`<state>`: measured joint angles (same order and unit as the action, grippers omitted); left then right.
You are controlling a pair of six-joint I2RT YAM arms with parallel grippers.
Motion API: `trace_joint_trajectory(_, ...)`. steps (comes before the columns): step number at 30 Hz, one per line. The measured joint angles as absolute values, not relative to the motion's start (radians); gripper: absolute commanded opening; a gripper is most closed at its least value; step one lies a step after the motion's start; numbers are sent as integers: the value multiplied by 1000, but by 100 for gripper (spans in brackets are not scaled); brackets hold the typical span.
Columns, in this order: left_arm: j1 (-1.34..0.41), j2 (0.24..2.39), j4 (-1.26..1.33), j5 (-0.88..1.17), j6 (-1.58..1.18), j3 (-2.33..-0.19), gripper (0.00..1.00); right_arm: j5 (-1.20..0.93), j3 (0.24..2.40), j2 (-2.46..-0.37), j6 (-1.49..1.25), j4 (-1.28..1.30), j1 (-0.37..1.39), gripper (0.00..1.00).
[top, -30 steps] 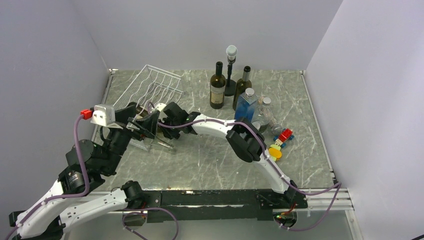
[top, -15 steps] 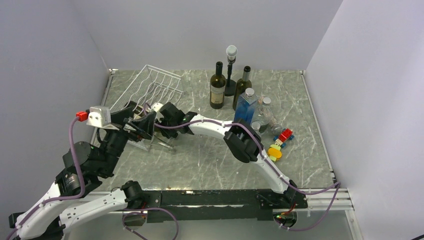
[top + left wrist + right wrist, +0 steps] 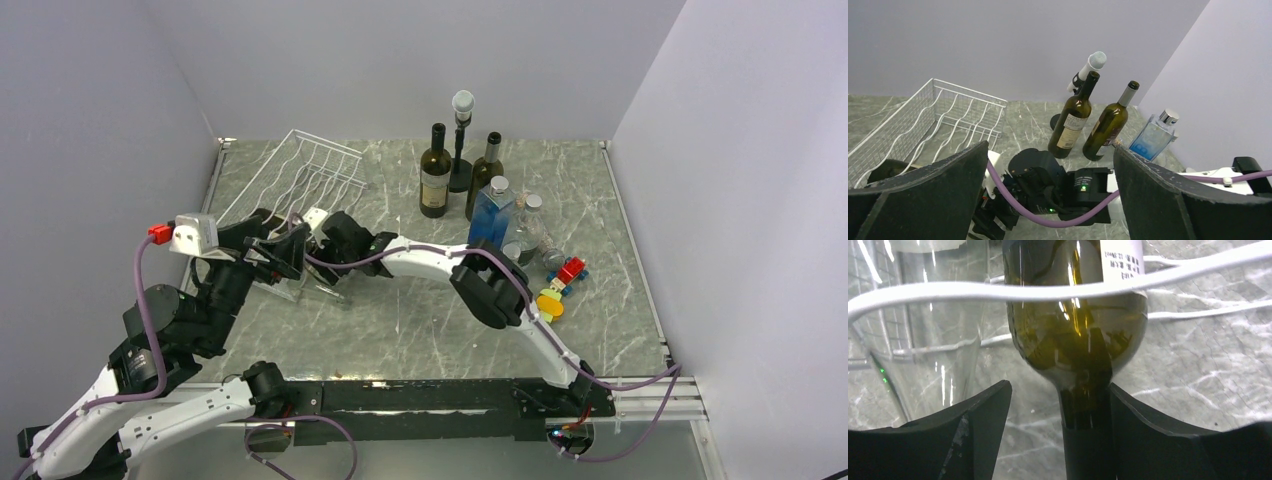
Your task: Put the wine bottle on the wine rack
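A dark green wine bottle (image 3: 1073, 335) lies with its body on the white wires of the wine rack (image 3: 973, 290), neck pointing toward the right wrist camera. My right gripper (image 3: 1059, 390) is open around the neck: the neck rests against the right finger (image 3: 1148, 430), and a gap shows beside the left finger (image 3: 973, 425). From above, the right gripper (image 3: 318, 228) sits at the near edge of the rack (image 3: 305, 175), and the bottle is hidden under the arms. My left gripper (image 3: 1050, 190) is wide open and empty, hovering well above the right wrist.
Two upright wine bottles (image 3: 435, 175) (image 3: 486, 172) stand at the back beside a black stand with a white top (image 3: 461, 140). A blue bottle (image 3: 492, 210), a glass jar (image 3: 530, 225) and toy bricks (image 3: 560, 285) sit right of centre. A clear drinking glass lies under the left gripper.
My right gripper's jaws have opened off the bottle neck, having been shut on it before. My left gripper has shifted slightly left toward the rack.
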<state>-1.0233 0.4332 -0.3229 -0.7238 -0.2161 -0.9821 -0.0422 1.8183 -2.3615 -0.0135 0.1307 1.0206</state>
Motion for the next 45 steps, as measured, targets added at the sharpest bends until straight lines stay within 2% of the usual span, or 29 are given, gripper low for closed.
trace_joint_trajectory(7,-1023,432,-319,-728,-206,-982,99,-1,1655,-2224,-10,70,1031,80)
trace_joint_trajectory(15,-1023,430,-313,-729,-198,-982,99,27,1579,-2064,-20,86,1035,84)
trace_joint_trajectory(19,-1023,431,-315,-720,-190,-982,99,27,1512,-1911,-23,130,1035,84)
trace_joint_trajectory(24,-1023,434,-320,-712,-177,-982,99,67,1534,-1773,-30,187,1027,84)
trace_joint_trajectory(31,-1023,454,-323,-696,-176,-982,99,219,1574,-1700,-85,315,942,83)
trace_joint_trajectory(37,-1023,460,-321,-690,-170,-982,99,417,1603,-1698,-142,397,843,82)
trace_joint_trajectory(45,-1023,491,-333,-686,-170,-982,99,528,1769,-1762,-192,442,709,81)
